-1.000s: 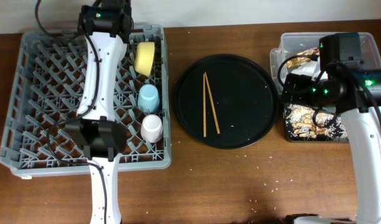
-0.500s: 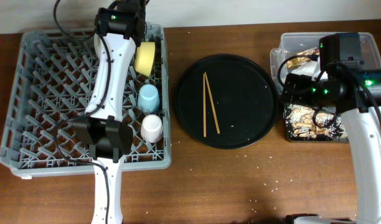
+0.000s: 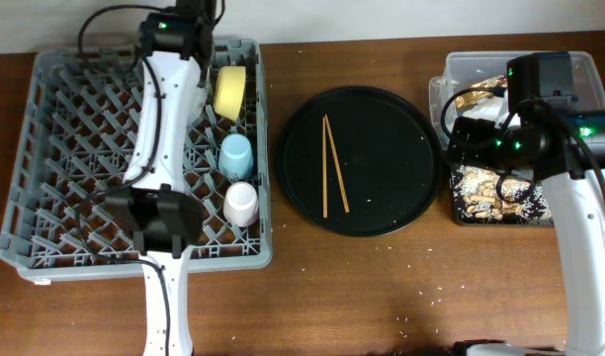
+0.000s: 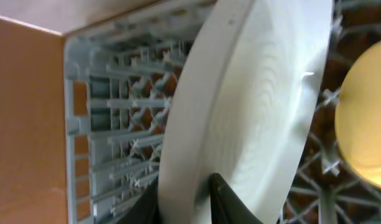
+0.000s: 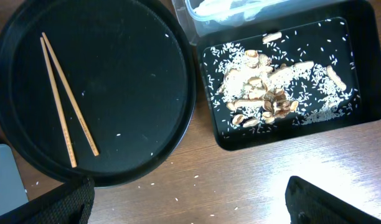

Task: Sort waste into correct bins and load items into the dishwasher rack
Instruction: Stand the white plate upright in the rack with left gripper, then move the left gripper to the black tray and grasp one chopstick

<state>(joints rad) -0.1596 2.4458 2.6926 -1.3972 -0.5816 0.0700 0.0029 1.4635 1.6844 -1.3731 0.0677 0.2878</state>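
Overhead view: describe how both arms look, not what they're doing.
Both arms match: the left arm and right arm have smooth white link shells joined by boxy black joint housings. Small green lights glow on the black housings, and thin black cables loop alongside each arm.

No text, label, brand, number or sign can be read in any view.

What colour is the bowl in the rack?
The bowl is yellow, best seen in the overhead view.
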